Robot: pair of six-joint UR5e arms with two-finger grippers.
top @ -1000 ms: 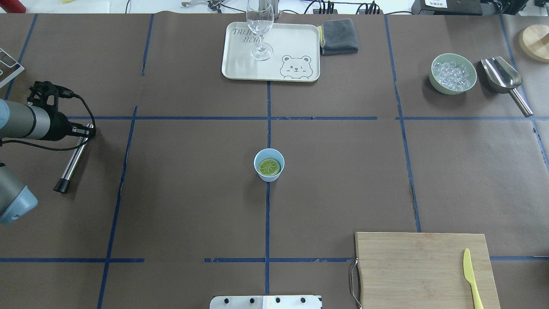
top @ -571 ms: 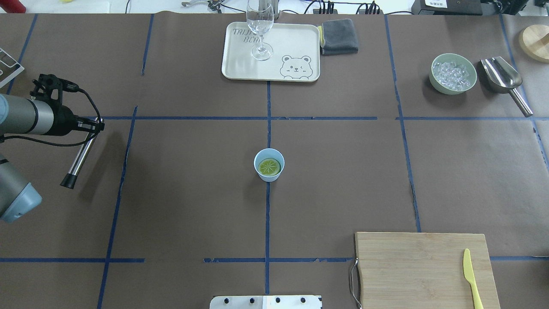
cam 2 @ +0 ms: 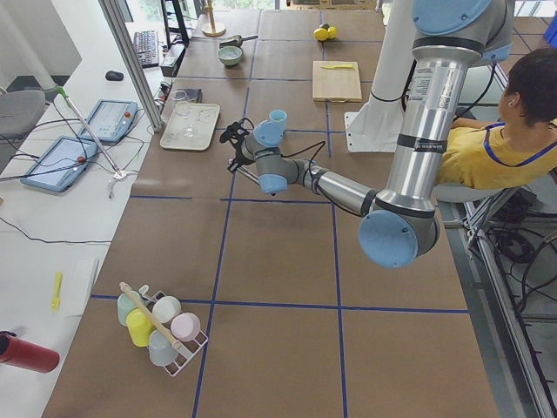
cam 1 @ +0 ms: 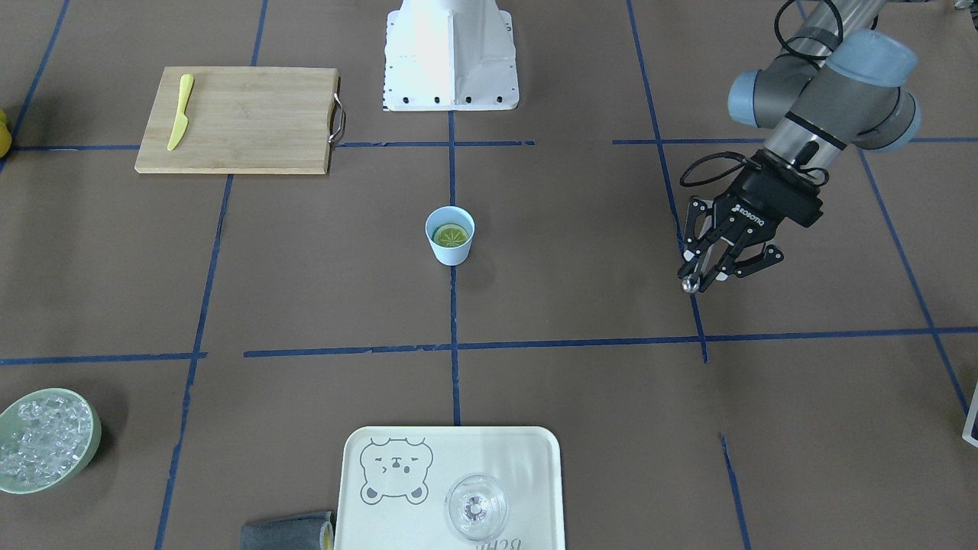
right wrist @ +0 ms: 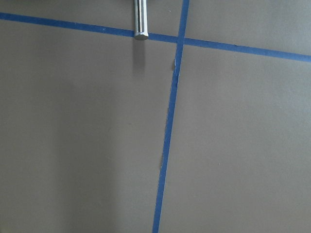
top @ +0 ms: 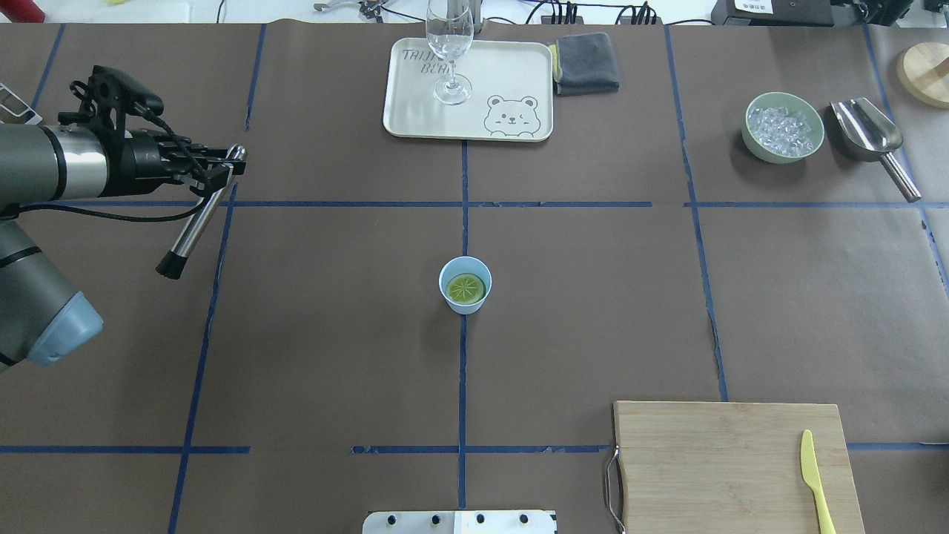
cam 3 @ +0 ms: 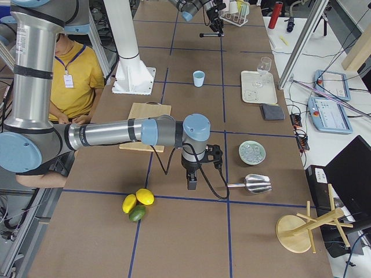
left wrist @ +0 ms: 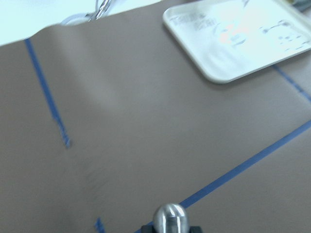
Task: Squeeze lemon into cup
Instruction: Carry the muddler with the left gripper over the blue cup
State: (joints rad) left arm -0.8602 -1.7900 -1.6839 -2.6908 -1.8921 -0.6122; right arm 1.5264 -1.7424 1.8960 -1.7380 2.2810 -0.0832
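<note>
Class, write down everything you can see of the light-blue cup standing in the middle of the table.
The cup is small, light blue and handleless, seemingly plastic, tapering from a wide round mouth to a narrower base. It stands upright near the middle of the brown-covered table, over a blue tape line. A lemon slice lies inside it, face up, below the rim. Nothing else touches it; the left gripper, shut on a metal rod, is well away.

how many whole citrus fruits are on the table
3, bunched together at the table's end on the robot's right: a yellow fruit, a second yellow fruit touching it, and a green fruit beside them. The lemon slice in the cup isn't whole.
</note>
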